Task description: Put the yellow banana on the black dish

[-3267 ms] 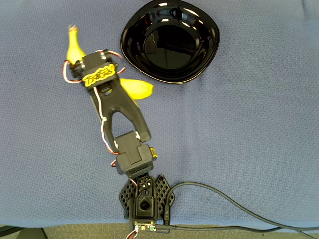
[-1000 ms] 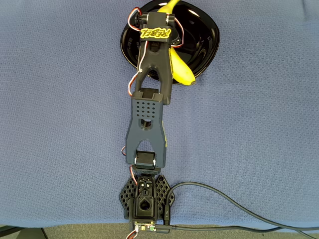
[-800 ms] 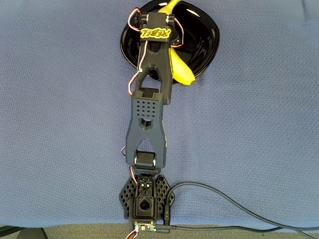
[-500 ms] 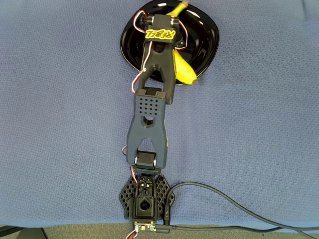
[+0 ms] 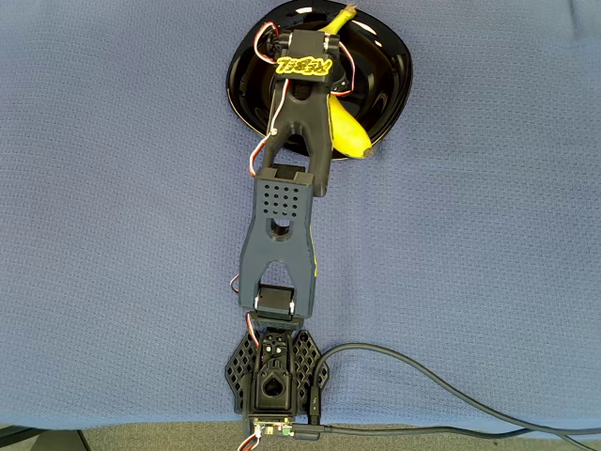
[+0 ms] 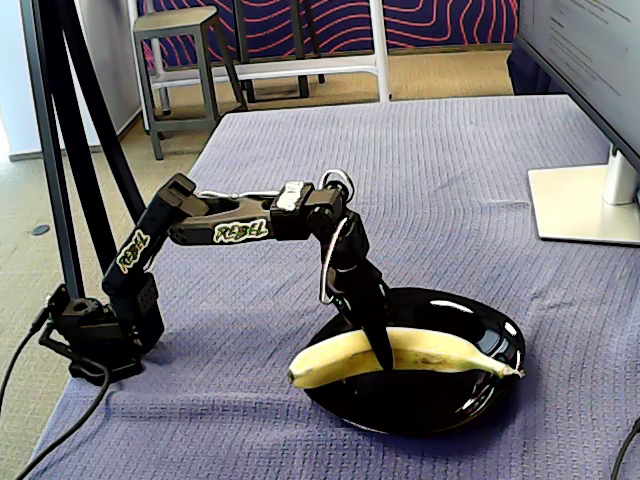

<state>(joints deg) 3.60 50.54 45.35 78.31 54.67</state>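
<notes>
The yellow banana lies across the black dish in the fixed view. Its blunt end sticks out past the dish's left rim and its stem tip reaches the right rim. My gripper points down over the banana's middle, one finger crossing its front side, and is opening. From overhead, the arm's wrist covers the banana's middle; the banana shows beside the wrist, its lower end over the near rim of the dish.
Blue cloth covers the table. A monitor foot stands at the right. A black pole rises by the arm's base at the left. A black cable runs from the base toward the right front.
The banana was carried from the cloth left of the dish to over the dish. In the last second the wrist shifted slightly right and the banana moved with it.
</notes>
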